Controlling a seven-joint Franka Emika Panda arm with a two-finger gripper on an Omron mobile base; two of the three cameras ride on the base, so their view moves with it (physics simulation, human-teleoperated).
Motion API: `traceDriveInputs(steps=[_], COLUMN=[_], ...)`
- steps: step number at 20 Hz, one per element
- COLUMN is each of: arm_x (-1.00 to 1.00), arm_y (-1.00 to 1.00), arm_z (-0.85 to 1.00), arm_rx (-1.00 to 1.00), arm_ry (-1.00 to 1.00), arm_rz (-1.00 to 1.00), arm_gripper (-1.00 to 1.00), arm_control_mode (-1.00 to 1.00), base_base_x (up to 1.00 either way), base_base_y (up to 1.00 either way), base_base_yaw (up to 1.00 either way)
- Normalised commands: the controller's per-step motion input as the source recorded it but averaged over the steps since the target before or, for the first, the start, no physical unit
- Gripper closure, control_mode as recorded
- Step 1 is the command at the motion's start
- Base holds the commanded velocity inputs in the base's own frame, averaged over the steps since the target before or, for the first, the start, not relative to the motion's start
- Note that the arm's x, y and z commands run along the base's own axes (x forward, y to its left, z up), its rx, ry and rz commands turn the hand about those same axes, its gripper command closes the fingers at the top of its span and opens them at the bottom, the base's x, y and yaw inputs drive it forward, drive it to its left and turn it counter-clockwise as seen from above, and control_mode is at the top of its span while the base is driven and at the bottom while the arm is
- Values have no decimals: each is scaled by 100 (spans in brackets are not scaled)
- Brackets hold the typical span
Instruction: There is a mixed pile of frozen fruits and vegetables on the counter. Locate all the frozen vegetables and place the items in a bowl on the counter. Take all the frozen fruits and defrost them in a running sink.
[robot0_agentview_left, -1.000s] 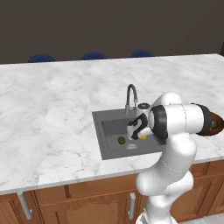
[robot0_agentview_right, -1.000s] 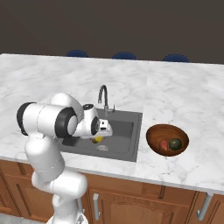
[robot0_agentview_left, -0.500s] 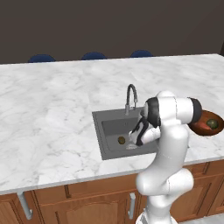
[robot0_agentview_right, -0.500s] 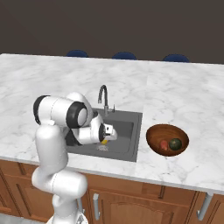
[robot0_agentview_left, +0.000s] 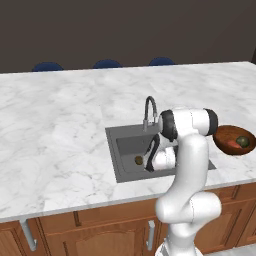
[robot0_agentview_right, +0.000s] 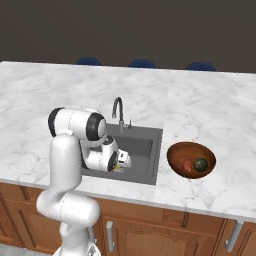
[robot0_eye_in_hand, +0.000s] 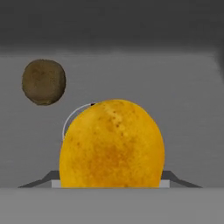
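Arm has swung lower into the sink (robot0_agentview_left: 127, 145) since a second ago. Gripper (robot0_agentview_right: 123, 161) clamps the yellow ball (robot0_eye_in_hand: 112, 144) over the basin floor; brown ball (robot0_agentview_left: 138, 160) already there. Bowl (robot0_agentview_right: 175, 156) holds both vegetables. Left: release ball, run faucet (robot0_agentview_left: 148, 111).

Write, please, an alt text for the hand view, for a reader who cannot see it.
A large yellow-orange ball sits close to the camera, low in the dark grey sink. A smaller olive-brown ball lies on the sink floor at upper left, apart from it. A thin curve of the round drain shows behind the yellow-orange ball.
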Motion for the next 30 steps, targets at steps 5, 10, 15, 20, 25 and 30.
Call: traceDriveInputs(steps=[5,10,15,20,25,30], arm_x=[48,36,16,23,31,50], arm_y=[-48,-45,-19,0,0,0], arm_z=[9,15,-3,-2,1,-4], arm_rx=[8,4,0,0,-2,-8], arm_ry=[14,9,3,8,10,5], arm_rz=[0,2,0,0,0,0], arm_gripper=[100,100,100,100,100,100], arm_control_mode=[-100,-100,-100,-100,-100,-100], base_base_x=[0,0,0,0,0,0], base_base_y=[0,0,0,0,0,0], base_base_yaw=[0,0,0,0,0,0])
